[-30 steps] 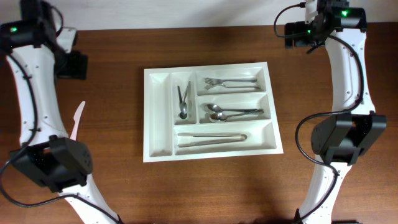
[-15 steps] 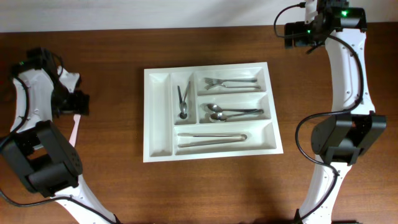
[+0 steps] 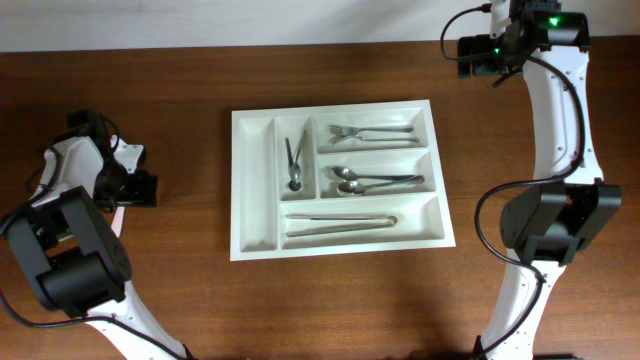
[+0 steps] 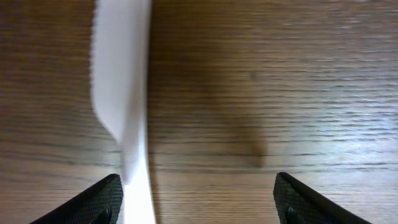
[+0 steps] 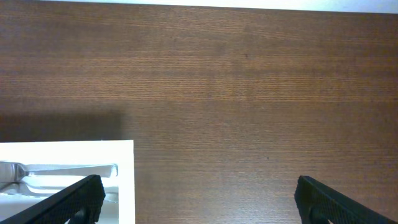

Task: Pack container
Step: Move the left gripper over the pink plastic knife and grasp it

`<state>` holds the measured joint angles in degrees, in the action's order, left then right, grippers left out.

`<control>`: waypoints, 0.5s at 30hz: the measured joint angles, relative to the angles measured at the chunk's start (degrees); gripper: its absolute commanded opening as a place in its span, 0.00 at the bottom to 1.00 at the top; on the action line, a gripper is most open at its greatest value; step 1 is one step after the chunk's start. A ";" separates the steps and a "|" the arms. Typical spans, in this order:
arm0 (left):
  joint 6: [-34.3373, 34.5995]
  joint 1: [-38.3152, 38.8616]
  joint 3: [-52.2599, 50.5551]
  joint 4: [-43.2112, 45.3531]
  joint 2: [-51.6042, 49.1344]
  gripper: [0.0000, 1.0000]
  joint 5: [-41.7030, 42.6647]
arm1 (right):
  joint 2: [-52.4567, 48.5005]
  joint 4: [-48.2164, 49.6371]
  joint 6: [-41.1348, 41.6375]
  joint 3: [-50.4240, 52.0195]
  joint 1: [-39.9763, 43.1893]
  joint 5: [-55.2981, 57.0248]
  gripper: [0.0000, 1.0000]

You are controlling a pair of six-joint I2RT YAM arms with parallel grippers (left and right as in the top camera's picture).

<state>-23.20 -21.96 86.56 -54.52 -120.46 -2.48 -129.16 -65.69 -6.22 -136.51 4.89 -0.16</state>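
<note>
Dark wooden surface (image 3: 180,300) fills the overhead view, with the container (image 3: 238,185) at its centre: forks (image 3: 370,132) lie in the top long compartment, spoons (image 3: 365,182) in the middle one, long tongs (image 3: 340,222) in the bottom one, small metal utensils (image 3: 295,160) in one upright slot, and the leftmost slot is bare. Well to its left, the left hand (image 3: 135,188) hovers over a white plastic knife (image 3: 118,216). The left wrist view shows its fingers spread wide, holding nothing, with the knife close to one finger rather than midway. Shifting sideways to centre on it before closing looks wise. The right wrist view shows the right hand (image 5: 202,199) also wide apart and empty, near the container's far corner.
</note>
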 measured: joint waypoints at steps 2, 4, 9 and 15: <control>0.02 -0.94 0.00 0.37 0.00 0.80 0.09 | 0.00 0.00 0.02 0.00 0.00 0.00 0.99; 0.02 -1.97 0.00 0.70 0.00 0.80 0.11 | 0.00 0.00 0.00 0.00 0.00 0.00 0.99; 0.02 -4.15 0.00 0.98 0.00 0.75 0.57 | 0.00 0.00 0.02 0.00 0.00 0.00 0.99; -0.26 -4.42 -0.04 2.84 0.00 0.62 2.73 | 0.00 0.00 0.00 0.00 0.00 0.00 0.99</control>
<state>-23.46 -26.37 86.52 -51.68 -120.46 0.25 -129.16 -65.69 -6.22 -136.51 4.89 -0.16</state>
